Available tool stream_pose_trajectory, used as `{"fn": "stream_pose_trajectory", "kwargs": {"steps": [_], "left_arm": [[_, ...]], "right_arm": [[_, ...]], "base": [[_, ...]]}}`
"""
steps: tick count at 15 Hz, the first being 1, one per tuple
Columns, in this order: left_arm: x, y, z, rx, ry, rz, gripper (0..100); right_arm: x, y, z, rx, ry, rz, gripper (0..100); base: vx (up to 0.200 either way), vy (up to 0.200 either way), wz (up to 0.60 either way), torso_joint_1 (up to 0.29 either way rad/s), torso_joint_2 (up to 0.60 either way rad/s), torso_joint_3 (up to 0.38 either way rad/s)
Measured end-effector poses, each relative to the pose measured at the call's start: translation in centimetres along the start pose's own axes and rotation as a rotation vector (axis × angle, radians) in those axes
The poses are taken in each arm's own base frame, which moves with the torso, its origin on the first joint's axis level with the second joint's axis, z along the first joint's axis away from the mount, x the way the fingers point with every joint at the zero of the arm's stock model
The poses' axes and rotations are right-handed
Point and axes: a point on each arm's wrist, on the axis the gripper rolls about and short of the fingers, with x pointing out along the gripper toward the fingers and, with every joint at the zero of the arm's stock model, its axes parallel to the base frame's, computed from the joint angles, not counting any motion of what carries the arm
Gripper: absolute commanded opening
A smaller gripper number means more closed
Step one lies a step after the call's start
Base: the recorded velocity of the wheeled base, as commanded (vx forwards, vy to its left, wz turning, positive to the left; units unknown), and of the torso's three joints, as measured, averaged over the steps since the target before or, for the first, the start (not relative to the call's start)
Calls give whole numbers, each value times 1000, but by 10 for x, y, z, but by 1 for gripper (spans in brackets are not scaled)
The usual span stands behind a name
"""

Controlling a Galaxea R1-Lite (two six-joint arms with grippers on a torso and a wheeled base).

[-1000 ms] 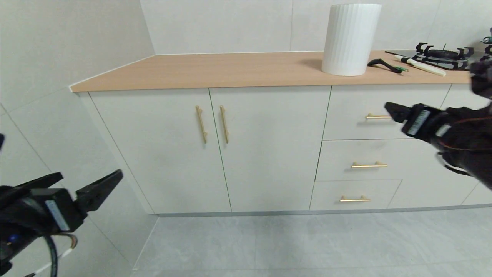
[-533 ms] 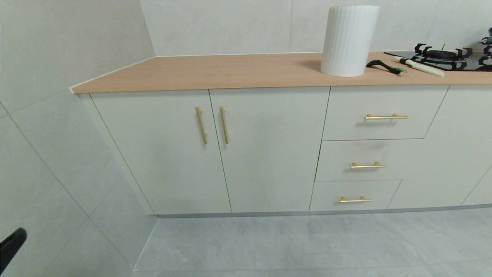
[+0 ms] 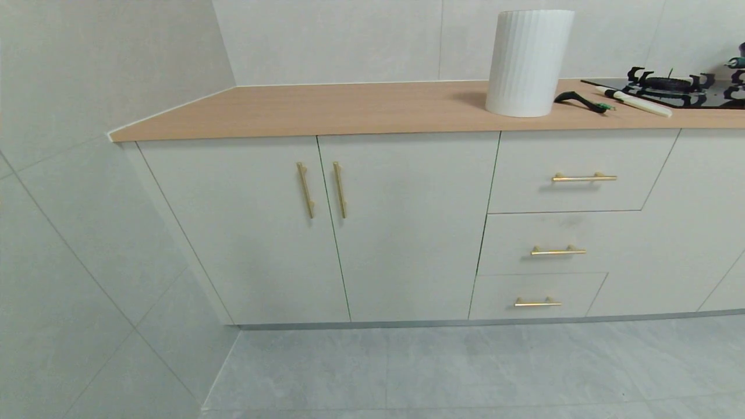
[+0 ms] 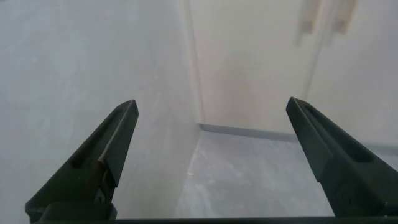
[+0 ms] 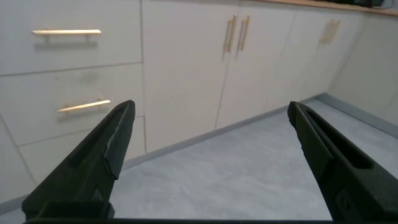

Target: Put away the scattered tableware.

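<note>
Change: over the last second both arms have drawn back from the cabinet front, the right one away from the top drawer handle (image 3: 584, 177). Nothing on the countertop (image 3: 326, 107) has shifted.
Left gripper (image 4: 217, 165): jaws spread wide and holding nothing. It hangs low over the floor (image 4: 249, 180), by the corner where the wall (image 4: 74, 62) meets the cabinet.
Right gripper (image 5: 214, 165): jaws likewise wide and empty. It is low and faces the drawers (image 5: 68, 68) and cabinet doors (image 5: 186, 68).
Tableware: a black-handled utensil (image 3: 582, 102) with a green end and a white-handled utensil (image 3: 637, 100), perhaps a knife. They lie flat on the right part of the countertop, near each other, between the ribbed white container (image 3: 528, 61) and the hob (image 3: 669, 81).
Bearing: both pieces lie above the grippers and off to the right, so the right arm is probably the nearer.
Long axis: each piece slants from back-left to front-right, so a grasp would likely close across the handle.
Look: both are slim and sit low on the surface; the white one is the longer.
</note>
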Motion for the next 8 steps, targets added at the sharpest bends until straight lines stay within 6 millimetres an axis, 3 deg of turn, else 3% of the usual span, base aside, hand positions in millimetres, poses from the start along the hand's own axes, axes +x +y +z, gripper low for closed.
{"fn": "stream_pose_trajectory", "kwargs": {"steps": [3, 5, 8], "left_arm": [[-2, -6, -25, 11, 2, 59, 100], [5, -12, -48, 31, 14, 31, 100], [10, -22, -63, 7, -18, -245, 100]], "right_arm": [[-2, 4, -17, 34, -10, 28, 100], [-1, 11, -30, 84, -11, 192, 100], [-3, 19, -45, 114, 74, 405, 100]], "base": [[0, 0, 0, 0, 0, 0], [0, 0, 0, 0, 0, 0], [0, 0, 0, 0, 0, 0]]}}
